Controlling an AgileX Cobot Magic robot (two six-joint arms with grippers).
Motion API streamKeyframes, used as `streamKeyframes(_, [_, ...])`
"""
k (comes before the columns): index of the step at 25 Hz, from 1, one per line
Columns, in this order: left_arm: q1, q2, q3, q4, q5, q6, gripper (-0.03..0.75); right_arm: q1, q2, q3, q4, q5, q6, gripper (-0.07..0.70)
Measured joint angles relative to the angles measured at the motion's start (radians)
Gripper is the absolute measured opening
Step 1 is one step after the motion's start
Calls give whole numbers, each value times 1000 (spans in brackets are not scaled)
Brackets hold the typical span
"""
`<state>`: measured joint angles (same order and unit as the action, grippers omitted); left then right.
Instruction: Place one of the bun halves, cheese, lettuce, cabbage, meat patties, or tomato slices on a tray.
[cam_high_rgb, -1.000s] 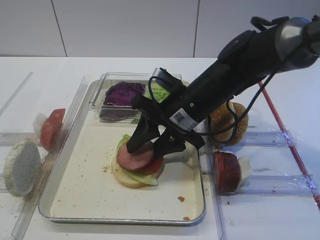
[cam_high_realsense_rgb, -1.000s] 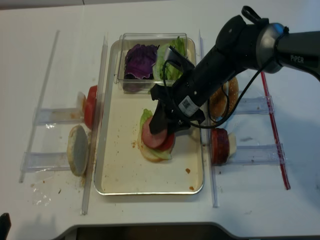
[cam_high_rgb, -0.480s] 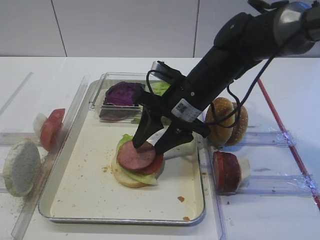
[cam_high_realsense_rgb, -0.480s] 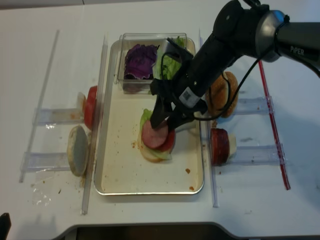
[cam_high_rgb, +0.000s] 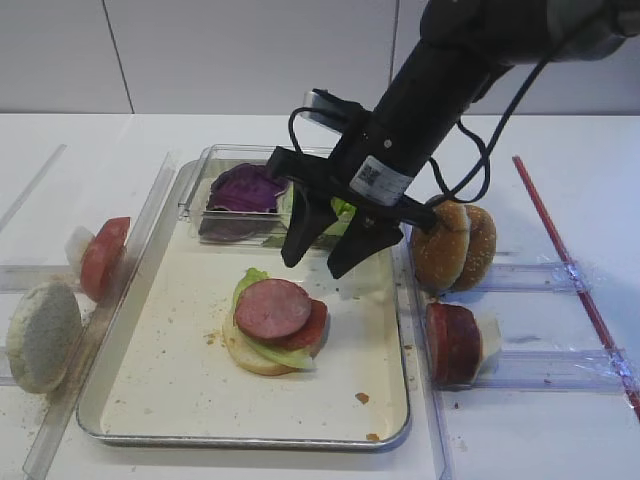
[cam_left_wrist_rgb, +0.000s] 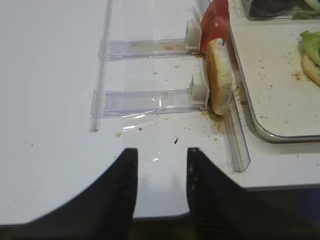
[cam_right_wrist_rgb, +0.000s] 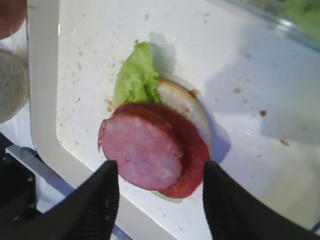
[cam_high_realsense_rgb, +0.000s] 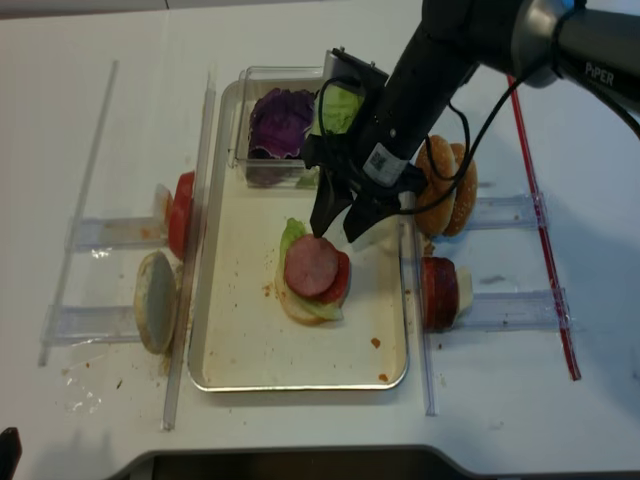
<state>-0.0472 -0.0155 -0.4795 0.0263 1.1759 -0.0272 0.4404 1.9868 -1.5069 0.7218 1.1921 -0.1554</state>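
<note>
The round pinkish-brown meat patty (cam_high_rgb: 271, 307) lies on top of the stack in the large rectangular metal tray (cam_high_rgb: 150, 395) – pale bun half at the bottom, ruffled green lettuce (cam_right_wrist_rgb: 135, 77), then a darker red slice peeking out beside the patty. The right gripper (cam_high_rgb: 325, 250) hangs just above it, fingers spread and holding nothing – so this placement looks done. More pieces wait outside: a golden sesame bun (cam_high_rgb: 455, 245) in the clear rack, purple cabbage (cam_high_rgb: 245, 187) in the small plastic box. The left gripper (cam_left_wrist_rgb: 157, 172) sits apart over the bare white table, fingers apart, empty

Two overhead views, two wrist close-ups
</note>
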Motion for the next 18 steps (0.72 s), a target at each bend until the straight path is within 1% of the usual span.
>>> streamKeyframes(2, [0, 0, 0, 0, 0, 0, 233, 0, 0, -42, -58, 11, 52, 405])
streamKeyframes(5, [0, 0, 0, 0, 0, 0, 233, 14, 0, -106, -183, 17, 134, 405])
streamKeyframes(11, [0, 0, 0, 0, 0, 0, 233, 93, 0, -192, -366, 27, 275, 405])
streamKeyframes(15, [0, 0, 0, 0, 0, 0, 223, 107, -4, -205, -419, 29, 328, 405])
streamKeyframes(18, [0, 0, 0, 0, 0, 0, 221, 107, -13, -208, -448, 32, 346, 405])
